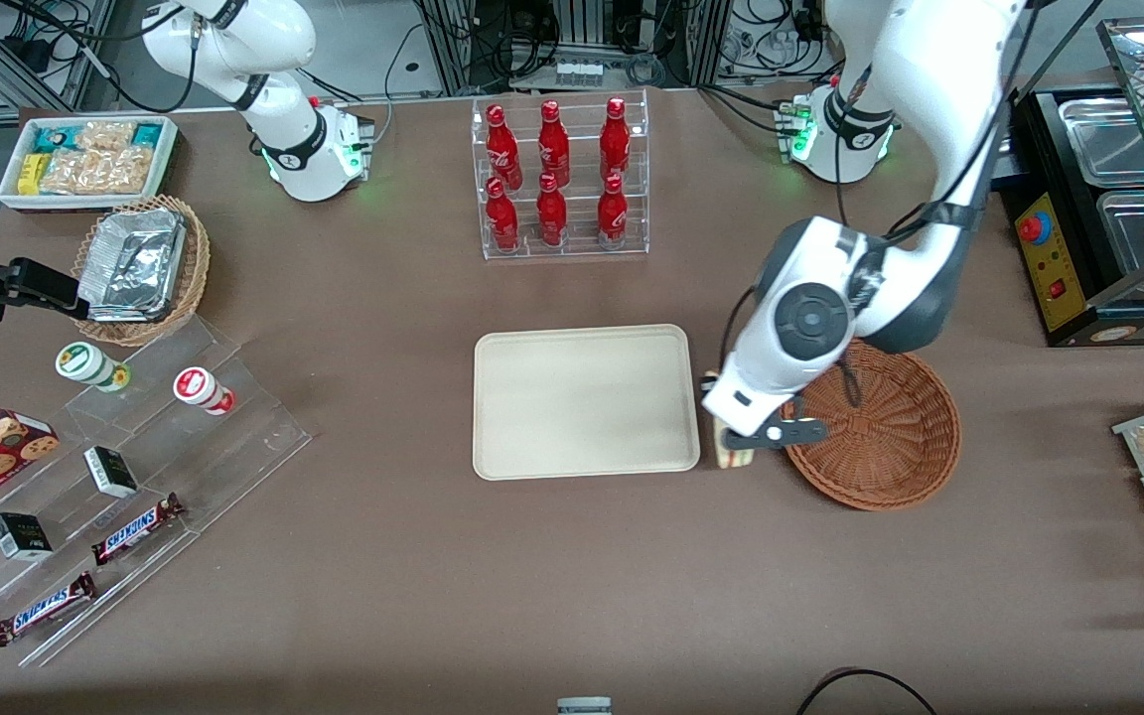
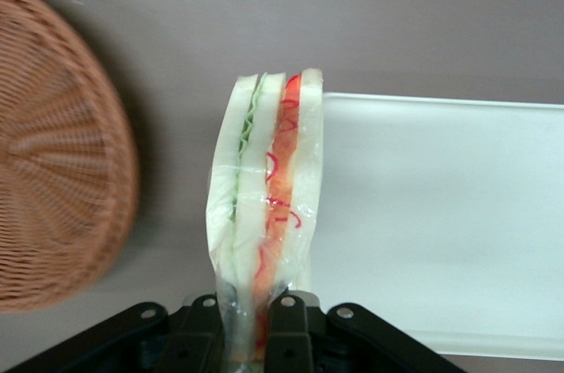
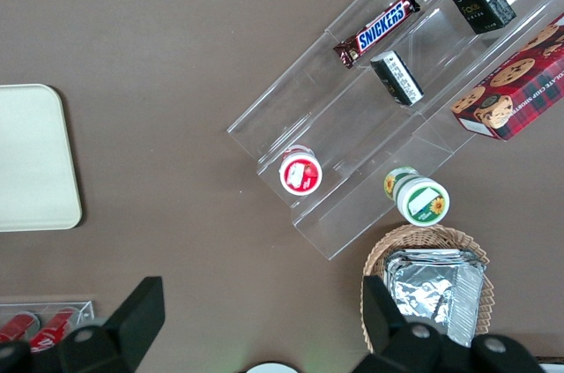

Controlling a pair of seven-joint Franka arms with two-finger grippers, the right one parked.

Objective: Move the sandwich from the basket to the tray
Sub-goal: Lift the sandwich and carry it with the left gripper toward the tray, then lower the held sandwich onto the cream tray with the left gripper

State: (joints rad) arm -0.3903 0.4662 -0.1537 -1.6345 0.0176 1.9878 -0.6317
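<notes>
My left gripper (image 1: 743, 444) is shut on the clear-wrapped sandwich (image 2: 267, 214), a pale bread wedge with green and red filling layers. It holds the sandwich in the air over the gap between the basket and the tray. In the front view only a bit of the sandwich (image 1: 734, 456) shows under the wrist. The reddish-brown wicker basket (image 1: 890, 432) stands beside the gripper, toward the working arm's end, and looks empty; it also shows in the left wrist view (image 2: 53, 161). The cream tray (image 1: 582, 399) lies beside the gripper and is bare; its edge (image 2: 441, 214) is close to the sandwich.
A clear rack of red bottles (image 1: 560, 179) stands farther from the front camera than the tray. A clear stepped shelf with snack bars and cups (image 1: 115, 477), a tan basket with foil containers (image 1: 140, 266) and a white bin of snacks (image 1: 85, 159) lie toward the parked arm's end.
</notes>
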